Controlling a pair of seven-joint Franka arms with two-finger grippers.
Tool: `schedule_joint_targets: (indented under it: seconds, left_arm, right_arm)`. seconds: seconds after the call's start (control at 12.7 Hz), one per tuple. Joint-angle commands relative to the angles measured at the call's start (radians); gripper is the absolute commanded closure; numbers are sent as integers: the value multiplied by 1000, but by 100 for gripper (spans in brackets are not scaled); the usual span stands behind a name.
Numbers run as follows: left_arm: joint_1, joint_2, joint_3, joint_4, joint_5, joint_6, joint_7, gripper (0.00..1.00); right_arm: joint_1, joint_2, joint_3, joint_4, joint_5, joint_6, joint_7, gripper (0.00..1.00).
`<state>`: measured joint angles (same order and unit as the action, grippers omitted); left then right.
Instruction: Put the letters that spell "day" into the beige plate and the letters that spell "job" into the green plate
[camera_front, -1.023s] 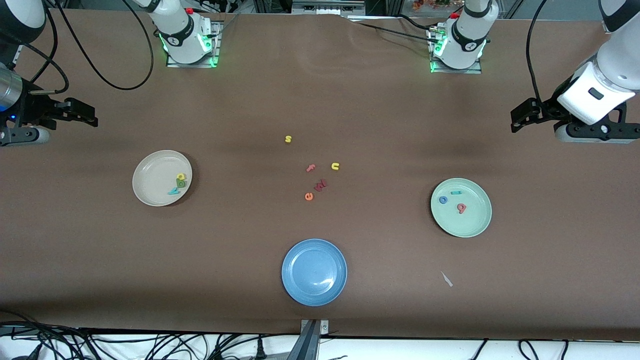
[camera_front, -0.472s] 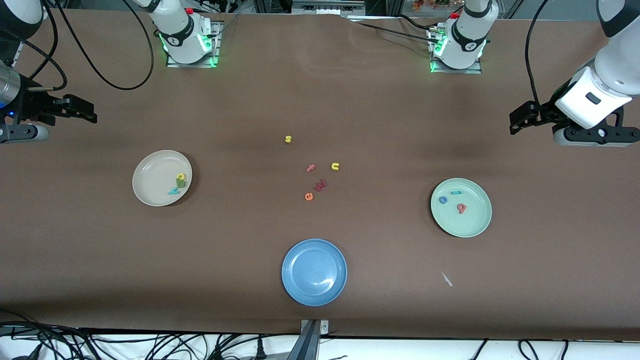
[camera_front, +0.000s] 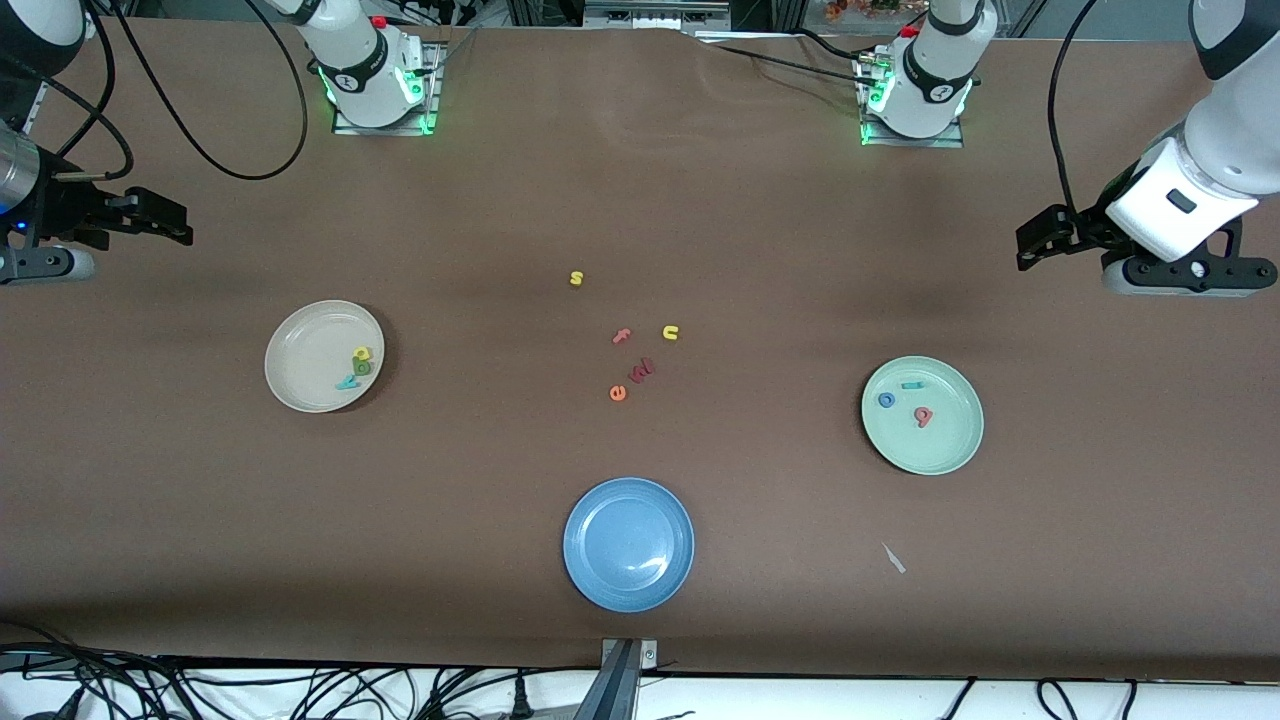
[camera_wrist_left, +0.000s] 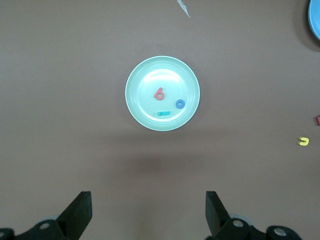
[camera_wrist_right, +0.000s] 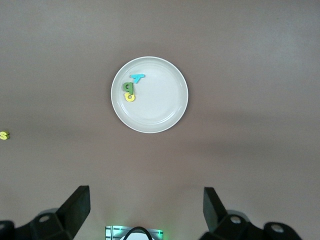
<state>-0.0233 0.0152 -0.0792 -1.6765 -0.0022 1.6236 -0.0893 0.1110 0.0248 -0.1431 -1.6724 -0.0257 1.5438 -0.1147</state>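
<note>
The left hand (camera_wrist_left: 146, 212), fingers spread and empty, hangs above the surface (camera_front: 640, 200) near the green plate (camera_front: 950, 445) holding j, o, b (camera_front: 922, 416). The right hand (camera_wrist_right: 146, 210), likewise spread, hangs near the beige plate (camera_front: 305, 355) holding d, a, y (camera_front: 360, 366).

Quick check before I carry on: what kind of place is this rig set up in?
Likely a robotics lab bench: two arm bases bolted along a brown-covered table, loose cables hanging past its edge, and sorting props laid out, foam letters in a beige plate and a green plate.
</note>
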Motion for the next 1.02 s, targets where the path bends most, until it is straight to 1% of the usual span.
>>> schedule_joint_targets:
  seconds: [0.0, 0.24, 0.39, 0.55, 0.94]
  left_arm:
    - [-4, 34, -7, 28, -10, -18, 3, 0]
    - [-4, 42, -7, 29, -10, -5, 3, 0]
    - [-4, 49, -7, 31, -10, 30, 5, 0]
    - [-4, 65, -7, 31, -12, 39, 3, 0]
    - [-4, 68, -7, 29, -13, 41, -1, 0]
  right_arm:
    - [6, -16, 3, 8, -20, -22, 38, 0]
    - [6, -16, 5, 10, -20, -36, 40, 0]
    - [6, -13, 10, 13, -20, -40, 40, 0]
    - [6, -13, 10, 13, -20, -56, 40, 0]
    - [4, -10, 8, 19, -16, -56, 40, 0]
